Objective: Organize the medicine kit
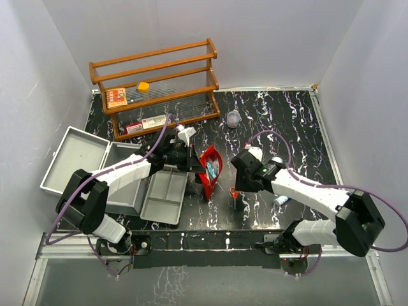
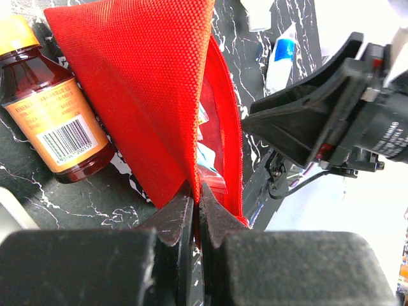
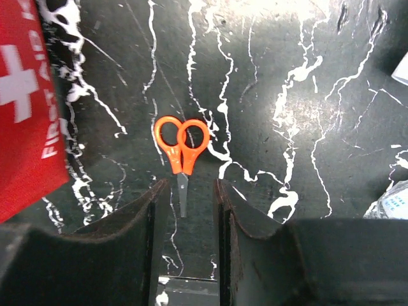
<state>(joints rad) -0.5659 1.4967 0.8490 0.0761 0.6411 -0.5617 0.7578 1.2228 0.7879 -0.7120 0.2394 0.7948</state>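
Marbled table [image 1: 306, 127]: left gripper [image 2: 196, 191] clamps pouch [image 2: 140, 83], contents unclear; right gripper [image 3: 190, 185] apart over scissors [image 3: 182, 143].

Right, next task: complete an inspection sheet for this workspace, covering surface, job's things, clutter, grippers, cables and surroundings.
Surface: black white-veined marble tabletop, no spills seen.
Job's things: silver-grey metal medicine kit, lid open; grey three-compartment tray out beside it; red fabric first-aid pouch; orange-handled scissors lying flat.
Clutter: amber bottle with orange cap; white tube; brown wooden slatted rack at the back.
Grippers: left gripper shut on the pouch's edge; right gripper open, scissors' blade between its fingers, untouched.
Cables: purple cables looping along both arms.
Surroundings: plain white walls on three sides.
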